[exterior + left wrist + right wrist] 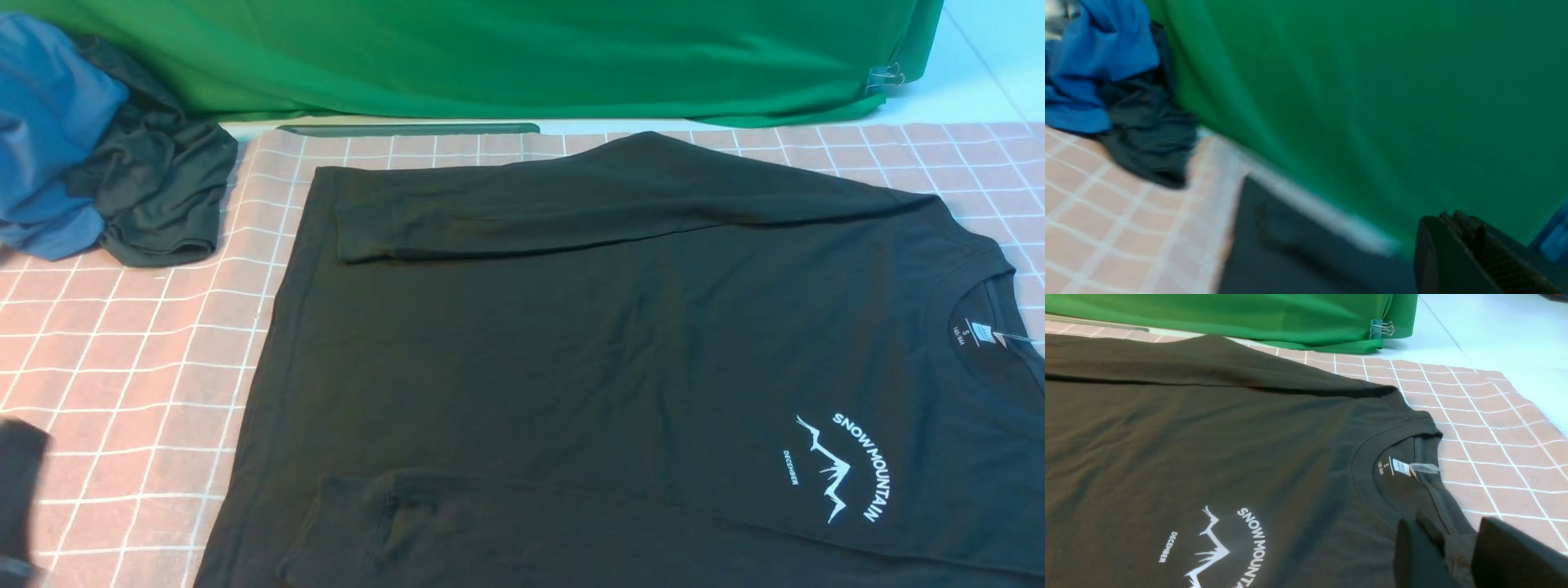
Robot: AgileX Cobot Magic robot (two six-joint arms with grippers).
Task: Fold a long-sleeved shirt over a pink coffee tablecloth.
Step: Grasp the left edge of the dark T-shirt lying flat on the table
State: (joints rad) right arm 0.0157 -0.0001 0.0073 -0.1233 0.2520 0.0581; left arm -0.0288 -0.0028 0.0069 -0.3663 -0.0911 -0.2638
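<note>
The long-sleeved shirt [571, 343] lies flat and face up on the pink coffee tablecloth [131, 343], collar [1396, 433] toward the robot's right and hem toward its left. The right gripper [1464, 555] hovers above the collar's near edge, half-closed, with no cloth pinched between its jaws. The step looks like taking the collar end to carry it over toward the hem. To do it well, the pinch should catch both layers. The lift should stay low so the tucked sleeves do not slide out, and the edge should travel straight along the shirt's length, landing square on the hem. The cloth is black, thin and limp, nearly wrinkle-free, with white "SNOW MOUNTAIN" lettering and a mountain line on the chest. The far sleeve [612, 204] and near sleeve [490, 523] are already folded in over the body. The left gripper [1453, 249] is closed and seems empty, off by the hem side, blurred. Beyond the hem a dark bundle [163, 196] and a blue garment [49, 122] lie heaped, with a green cloth [490, 57] behind.
</note>
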